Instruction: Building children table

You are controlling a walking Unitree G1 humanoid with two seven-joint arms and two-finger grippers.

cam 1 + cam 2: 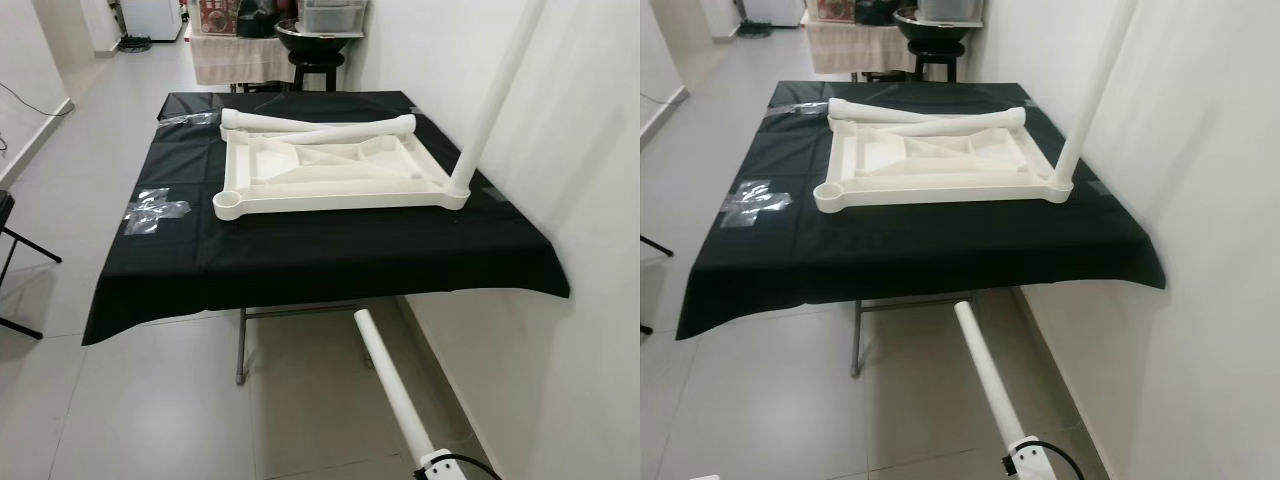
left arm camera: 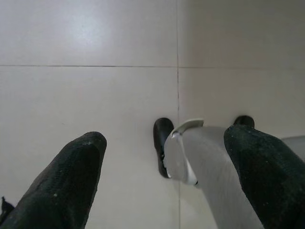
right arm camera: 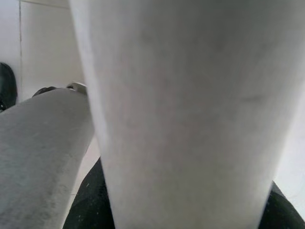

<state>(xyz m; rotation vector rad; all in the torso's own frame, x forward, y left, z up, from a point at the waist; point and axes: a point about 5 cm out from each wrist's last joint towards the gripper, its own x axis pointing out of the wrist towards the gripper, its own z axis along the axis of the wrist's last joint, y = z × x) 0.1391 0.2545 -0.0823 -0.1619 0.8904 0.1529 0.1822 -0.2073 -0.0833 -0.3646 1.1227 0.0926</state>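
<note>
On the black-draped worktop, crumpled plastic wrap lies left of the upturned white tabletop. Two loose legs rest across its far edge; one leg stands upright in its near-right corner socket. Below the worktop's front, left pincer hangs released over the floor; right pincer grasps another white leg.

Four table legs, one tabletop.

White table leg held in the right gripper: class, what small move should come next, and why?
Probably lift the white table leg up over the table edge toward the open near-left socket of the upturned tabletop. One leg already stands in the near-right corner, while the held one points low, below the black cloth.
</note>
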